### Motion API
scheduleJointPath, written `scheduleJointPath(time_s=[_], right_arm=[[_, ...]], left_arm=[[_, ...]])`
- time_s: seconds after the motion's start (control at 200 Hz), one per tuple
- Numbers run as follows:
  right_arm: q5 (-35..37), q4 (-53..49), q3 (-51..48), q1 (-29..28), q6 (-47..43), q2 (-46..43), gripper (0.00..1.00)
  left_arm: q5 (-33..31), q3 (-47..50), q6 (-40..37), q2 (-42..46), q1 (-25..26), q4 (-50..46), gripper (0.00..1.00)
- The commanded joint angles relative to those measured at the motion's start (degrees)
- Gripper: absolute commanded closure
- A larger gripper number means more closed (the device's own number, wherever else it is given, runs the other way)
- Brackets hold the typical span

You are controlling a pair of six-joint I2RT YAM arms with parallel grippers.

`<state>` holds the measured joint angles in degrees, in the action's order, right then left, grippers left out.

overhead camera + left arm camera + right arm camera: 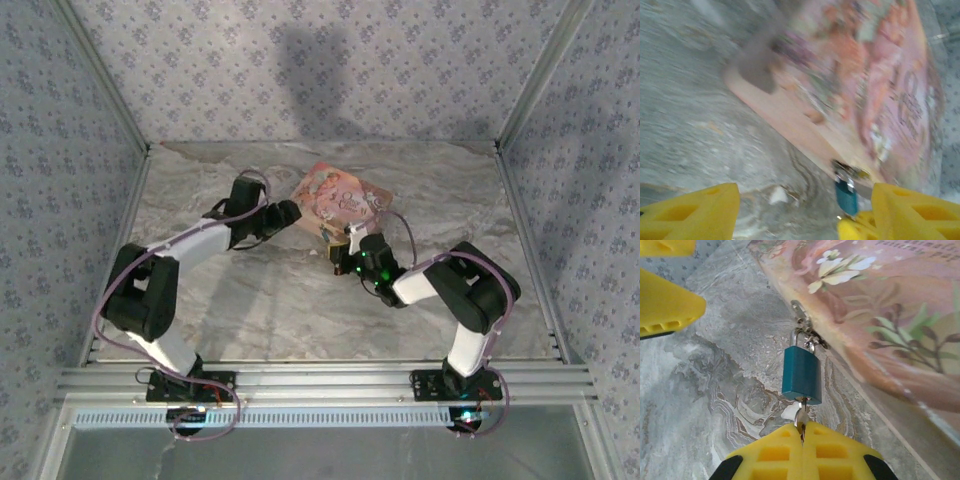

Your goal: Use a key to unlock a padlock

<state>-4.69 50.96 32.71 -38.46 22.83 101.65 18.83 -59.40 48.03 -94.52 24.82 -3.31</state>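
Note:
The small teal-blue padlock (801, 375) hangs by its silvery shackle from the clasp of the pink cartoon-printed box (880, 305), just above the marble table. A silvery key (801, 416) sits in the keyhole at its bottom. My right gripper (802, 434) is shut on the key's head. In the blurred left wrist view the padlock (846, 196) lies close to the inner side of my left gripper's right finger (915, 210). The left gripper (805, 215) stands open, with the table and the padlock showing between its fingers. From above, the left gripper (288, 213) is beside the box (340, 193) and the right gripper (345, 252) is in front of it.
The marble tabletop (260, 300) is walled in by patterned panels at the back and both sides. A metal rail (320, 380) runs along the near edge. One of the left gripper's yellow fingers (665, 305) shows at the upper left of the right wrist view.

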Motion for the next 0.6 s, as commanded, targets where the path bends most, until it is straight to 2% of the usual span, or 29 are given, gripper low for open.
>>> scheduleJointPath(time_s=[0.0, 0.15, 0.41, 0.6], right_arm=[[5.1, -4.0, 1.3, -2.5, -6.6, -1.6, 1.00], [10.2, -6.7, 2.1, -4.6, -12.3, -2.5, 1.00], [11.4, -7.8, 2.6, -5.5, -14.3, -2.5, 1.00], [11.4, -8.0, 2.8, -5.7, -14.5, -2.4, 1.00]], left_arm=[[1.8, 1.6, 3.1, 1.8, 3.2, -0.6, 0.31], [3.7, 2.1, 8.2, 0.2, 6.2, 2.3, 0.40], [4.9, -1.0, 10.2, -5.3, 8.9, 3.7, 0.58], [4.5, -2.4, 10.2, -7.3, 9.6, 3.9, 0.60]])
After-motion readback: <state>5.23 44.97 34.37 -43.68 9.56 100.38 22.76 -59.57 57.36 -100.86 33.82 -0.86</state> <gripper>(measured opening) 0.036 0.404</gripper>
